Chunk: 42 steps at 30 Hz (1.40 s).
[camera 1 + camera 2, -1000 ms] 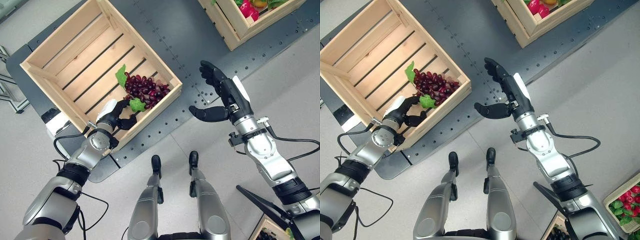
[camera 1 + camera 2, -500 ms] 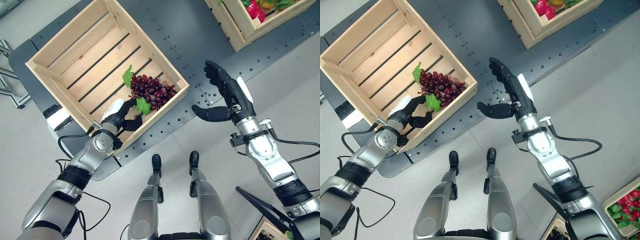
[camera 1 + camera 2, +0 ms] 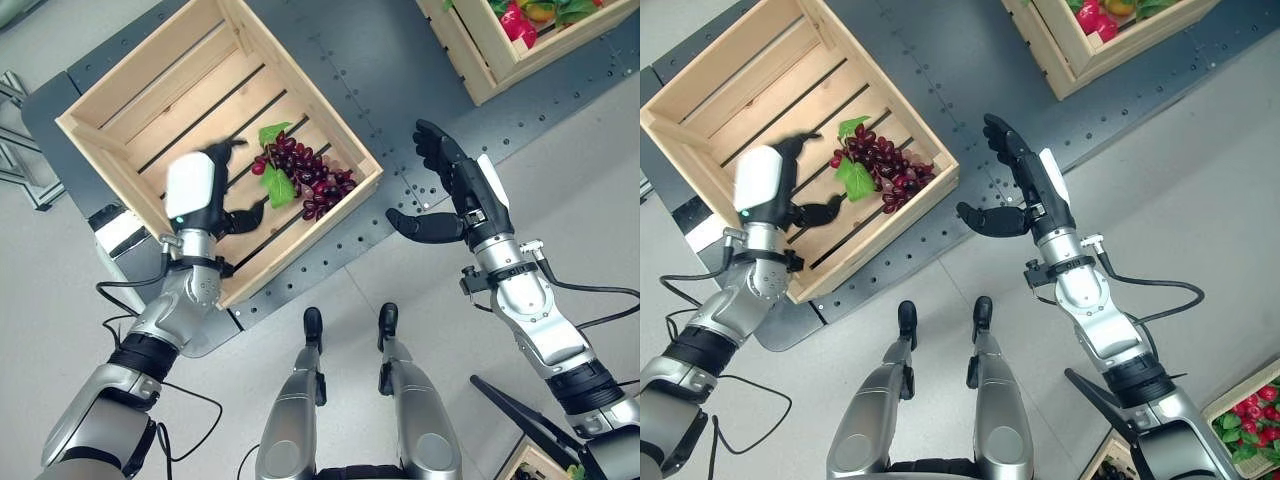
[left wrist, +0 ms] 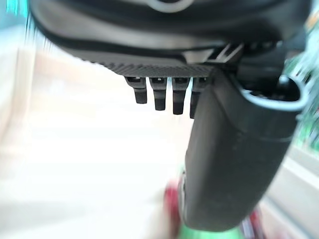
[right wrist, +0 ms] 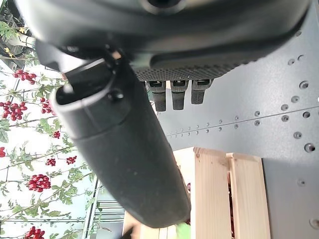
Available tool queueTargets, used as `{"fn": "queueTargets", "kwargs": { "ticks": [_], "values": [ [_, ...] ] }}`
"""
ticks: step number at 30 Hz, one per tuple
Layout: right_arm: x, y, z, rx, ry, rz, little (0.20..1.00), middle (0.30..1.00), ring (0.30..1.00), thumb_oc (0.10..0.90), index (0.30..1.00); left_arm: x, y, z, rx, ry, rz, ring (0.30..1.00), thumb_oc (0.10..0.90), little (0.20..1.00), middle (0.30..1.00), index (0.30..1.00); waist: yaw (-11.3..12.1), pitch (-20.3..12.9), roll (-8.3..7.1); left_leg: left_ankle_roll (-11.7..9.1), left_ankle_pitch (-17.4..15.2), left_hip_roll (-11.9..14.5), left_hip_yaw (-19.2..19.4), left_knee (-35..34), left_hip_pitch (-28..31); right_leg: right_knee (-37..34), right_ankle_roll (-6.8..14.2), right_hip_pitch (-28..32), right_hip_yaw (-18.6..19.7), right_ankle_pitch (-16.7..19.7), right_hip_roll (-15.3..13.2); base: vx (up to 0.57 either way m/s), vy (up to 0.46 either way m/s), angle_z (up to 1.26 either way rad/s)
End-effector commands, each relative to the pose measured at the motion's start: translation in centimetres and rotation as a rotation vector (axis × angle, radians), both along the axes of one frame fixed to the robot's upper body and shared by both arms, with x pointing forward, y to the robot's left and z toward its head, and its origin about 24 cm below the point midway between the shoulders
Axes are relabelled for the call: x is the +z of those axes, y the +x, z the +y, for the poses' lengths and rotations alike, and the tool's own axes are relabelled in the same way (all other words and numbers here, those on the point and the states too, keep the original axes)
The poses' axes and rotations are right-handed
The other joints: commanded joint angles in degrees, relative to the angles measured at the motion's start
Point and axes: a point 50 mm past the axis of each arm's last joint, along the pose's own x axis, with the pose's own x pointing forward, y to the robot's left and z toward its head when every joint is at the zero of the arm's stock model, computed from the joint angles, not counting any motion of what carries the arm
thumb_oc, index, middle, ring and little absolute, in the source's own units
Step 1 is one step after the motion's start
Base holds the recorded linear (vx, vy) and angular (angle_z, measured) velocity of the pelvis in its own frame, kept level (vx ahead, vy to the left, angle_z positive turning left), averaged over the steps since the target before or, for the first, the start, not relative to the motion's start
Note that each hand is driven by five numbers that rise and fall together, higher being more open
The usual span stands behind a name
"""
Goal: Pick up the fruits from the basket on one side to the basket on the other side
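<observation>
A bunch of dark red grapes (image 3: 308, 178) with green leaves lies inside the large wooden crate (image 3: 298, 240) on my left, near its right corner. My left hand (image 3: 192, 192) hovers over the crate just left of the grapes, open, with its fingers straight and its thumb (image 3: 246, 217) pointing at the bunch. Its wrist view shows straight fingers (image 4: 164, 94) and a blur of red and green past the thumb. My right hand (image 3: 458, 192) hangs open and holds nothing over the dark platform, right of the crate. A second crate (image 3: 455, 45) with red and yellow fruit stands at the far right.
Both crates rest on a dark grey platform (image 3: 380, 70) with rows of holes, set on a pale floor. A third crate with red fruit (image 3: 1250, 412) shows at the lower right. The right wrist view shows a crate's wooden edge (image 5: 229, 194) beyond the thumb.
My left hand has risen over the crate. The grapes now lie a little deeper in the crate. The view has shifted slightly.
</observation>
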Motion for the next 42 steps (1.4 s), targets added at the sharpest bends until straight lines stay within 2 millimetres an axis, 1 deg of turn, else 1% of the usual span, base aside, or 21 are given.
{"fn": "queueTargets", "kwargs": {
  "ticks": [1,2,5,6,9,14,18,23,28,29,32,34,39,42],
  "values": [
    [5.8,-2.0,0.7,0.063,0.099,-0.346,0.9,0.9,0.9,0.8,0.9,6.3,-0.8,0.1,0.02,0.142,-0.329,0.9,0.8,0.9,0.9,0.9,-0.01,-0.77,-2.67,0.76,-6.55,-1.88,0.71,7.6,-1.24,7.05,-0.76,-0.94,-0.43,-4.17,-0.67,0.0,0.0,0.0],
    [6.0,-2.0,0.8,0.069,0.095,-0.344,0.9,0.9,0.9,0.8,0.9,6.7,-0.9,0.4,0.06,0.185,-0.374,0.9,0.8,0.9,0.9,0.9,-0.27,-0.77,-2.67,0.76,-6.52,-1.84,0.85,7.45,-1.11,6.93,-0.8,-0.92,-0.24,-4.12,-0.61,0.0,0.0,0.0],
    [6.1,-2.1,0.7,0.073,0.095,-0.344,0.9,0.9,0.9,0.8,0.9,7.2,-1.0,0.6,0.087,0.198,-0.412,0.9,0.8,0.9,0.9,0.9,-0.51,-0.77,-2.71,0.75,-6.5,-1.78,1.03,7.35,-1.11,6.89,-0.82,-1.11,-0.03,-4.05,-0.51,0.0,0.011,0.0],
    [6.1,-2.0,0.8,0.074,0.089,-0.344,0.9,0.9,0.9,0.8,0.9,7.3,-0.9,0.8,0.091,0.186,-0.413,0.9,0.8,0.9,0.9,0.9,-0.69,-0.77,-2.51,0.71,-6.48,-1.78,1.17,7.46,-1.3,6.95,-0.83,-1.3,0.14,-4.07,-0.51,0.01,0.041,-0.03],
    [6.2,-1.9,0.8,0.076,0.08,-0.348,0.9,0.9,0.9,0.8,0.9,7.4,-0.5,0.5,0.08,0.195,-0.368,0.9,0.8,0.9,0.9,0.9,-0.93,-0.77,-2.23,0.61,-6.4,-1.82,1.27,7.53,-1.72,7.04,-0.85,-1.71,0.25,-4.09,-0.46,0.0,0.034,-0.03],
    [6.8,-1.9,0.8,0.088,0.064,-0.352,0.9,0.9,0.9,0.8,0.9,7.1,0.7,-0.1,0.04,0.229,-0.179,0.9,0.8,0.9,0.9,0.9,-1.57,-0.77,-1.87,0.67,-6.35,-1.76,1.7,8.28,-3.13,7.6,-0.79,-3.1,0.35,-3.98,-0.52,0.0,0.004,-0.01],
    [7.2,-1.6,0.8,0.091,0.053,-0.347,0.9,0.9,0.9,0.8,0.9,6.8,1.6,-0.3,-0.009,0.202,-0.073,0.9,0.8,0.9,0.9,0.9,-2.04,-0.77,-1.61,0.76,-6.35,-1.67,2.17,8.75,-3.9,7.96,-0.76,-3.96,0.69,-3.98,-0.48,0.01,0.031,-0.01],
    [7.6,-1.3,0.8,0.088,0.041,-0.345,0.9,0.9,0.9,0.8,0.9,7.7,2.4,-0.5,-0.042,0.168,-0.021,0.9,0.8,0.9,0.9,0.9,-2.59,-0.77,-1.42,0.8,-6.64,-1.72,2.86,10.45,-5.94,9.28,-0.73,-5.99,1.08,-4.19,-0.51,0.0,0.032,-0.01],
    [7.9,-1.0,0.8,0.084,0.037,-0.344,0.9,0.9,0.9,0.8,0.9,9.3,3.2,-1.4,-0.062,0.147,-0.019,0.9,0.8,0.9,0.9,0.9,-3.16,-0.77,-1.49,1.0,-7.11,-1.59,3.86,12.3,-8.39,11.33,-0.73,-8.55,1.4,-4.75,-0.44,0.0,0.018,-0.03],
    [8.2,-0.9,0.8,0.082,0.038,-0.349,0.9,0.9,0.9,0.8,0.9,9.9,3.5,-1.7,-0.064,0.162,-0.015,0.9,0.8,0.9,0.9,0.9,-3.3,-0.77,-1.59,1.09,-7.31,-1.53,4.25,13.12,-9.45,12.16,-0.75,-9.57,1.31,-4.96,-0.46,0.0,0.0,0.0],
    [8.4,-0.8,0.9,0.077,0.038,-0.355,0.9,0.9,0.9,0.8,0.9,10.6,3.8,-2.0,-0.052,0.166,-0.004,0.9,0.8,0.9,0.9,0.9,-3.52,-0.77,-1.71,1.23,-8.03,-1.39,4.8,15.19,-11.18,13.88,-0.78,-11.14,1.2,-5.45,-0.65,-0.01,0.004,0.01],
    [8.6,-0.7,1.0,0.067,0.039,-0.361,0.9,0.9,0.9,0.8,0.9,11.3,4.2,-2.1,-0.032,0.159,0.001,0.9,0.8,0.9,0.9,0.9,-3.93,-0.77,-1.85,1.63,-9.76,-1.07,5.7,19.26,-13.96,17.7,-0.99,-13.9,1.23,-6.79,-0.86,-0.01,0.011,0.02],
    [8.4,-0.5,1.0,0.059,0.036,-0.343,0.9,0.9,0.9,0.8,0.9,11.6,4.6,-2.2,-0.042,0.149,0.015,0.9,0.8,0.9,0.9,0.9,-4.43,-0.77,-1.84,2.11,-11.69,-0.54,6.04,23.89,-17.38,22.51,-1.18,-17.64,1.88,-8.21,-1.06,0.0,0.026,-0.05],
    [8.1,-0.4,1.1,0.064,0.026,-0.338,0.9,0.9,0.9,0.8,0.9,10.9,5.1,-1.8,-0.043,0.115,0.081,0.9,0.8,0.9,0.9,0.9,-4.94,-0.77,-1.78,2.38,-12.38,-0.22,6.26,25.33,-18.85,24.36,-1.18,-19.67,3.02,-8.61,-0.73,0.01,0.045,-0.01]
  ]
}}
